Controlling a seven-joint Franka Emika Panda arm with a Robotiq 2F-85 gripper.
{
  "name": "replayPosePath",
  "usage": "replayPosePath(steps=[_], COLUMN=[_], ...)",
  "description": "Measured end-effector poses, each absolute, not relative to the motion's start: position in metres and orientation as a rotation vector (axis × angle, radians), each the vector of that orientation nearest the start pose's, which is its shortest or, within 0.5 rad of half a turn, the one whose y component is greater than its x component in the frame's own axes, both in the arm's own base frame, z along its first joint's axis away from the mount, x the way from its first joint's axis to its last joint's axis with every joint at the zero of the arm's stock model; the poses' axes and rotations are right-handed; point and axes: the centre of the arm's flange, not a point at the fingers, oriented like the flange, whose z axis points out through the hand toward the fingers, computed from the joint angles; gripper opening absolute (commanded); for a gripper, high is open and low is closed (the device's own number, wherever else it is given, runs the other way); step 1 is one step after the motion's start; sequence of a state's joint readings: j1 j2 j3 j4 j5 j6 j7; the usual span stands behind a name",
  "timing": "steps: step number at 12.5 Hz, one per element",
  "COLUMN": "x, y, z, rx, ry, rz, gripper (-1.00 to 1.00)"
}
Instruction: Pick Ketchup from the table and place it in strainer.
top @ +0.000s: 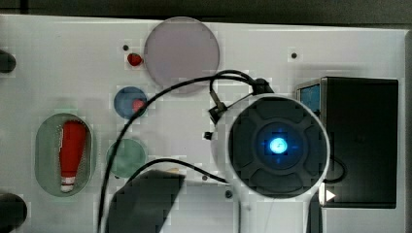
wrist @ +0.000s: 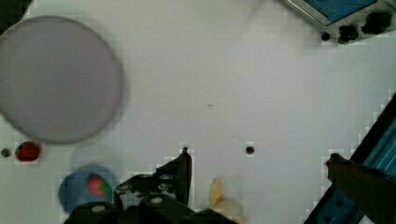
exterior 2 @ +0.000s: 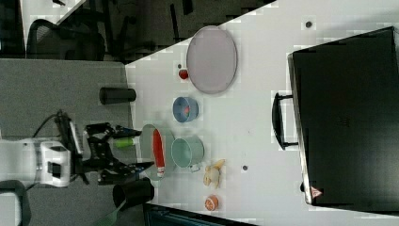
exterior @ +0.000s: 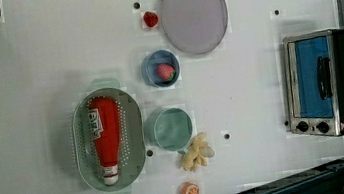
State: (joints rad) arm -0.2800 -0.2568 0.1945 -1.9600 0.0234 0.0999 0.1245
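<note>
Already placed: red tapered squeeze ketchup bottle point(exterior: 106, 136) lies lengthwise inside pale mint-green oval perforated plastic strainer point(exterior: 84, 144) on white worktop point(exterior: 30, 70). Robot gripper point(wrist: 254, 168) well clear of strainer, fingers spread, empty. Nothing apparently remains.

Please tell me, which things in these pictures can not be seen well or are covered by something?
- Top view: the robot arm covers the table beneath it, and part of the toaster oven.
- Left view: the label on the ketchup, which lies in the strainer, is too small to read.
- Wrist view: the bananas and blue bowl are cut off at the edge.
</note>
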Motion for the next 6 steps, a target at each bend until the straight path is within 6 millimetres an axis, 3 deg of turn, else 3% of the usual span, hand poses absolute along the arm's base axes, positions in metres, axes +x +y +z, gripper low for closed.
replayPosePath(steps=[2,6], x=[0.476,0.477], y=[-0.014,0.009], z=[0.590,0.593], rx=[-2.801,-2.806], ry=[1.491,1.425], rz=[-0.001,0.021], gripper=[1.00,1.00])
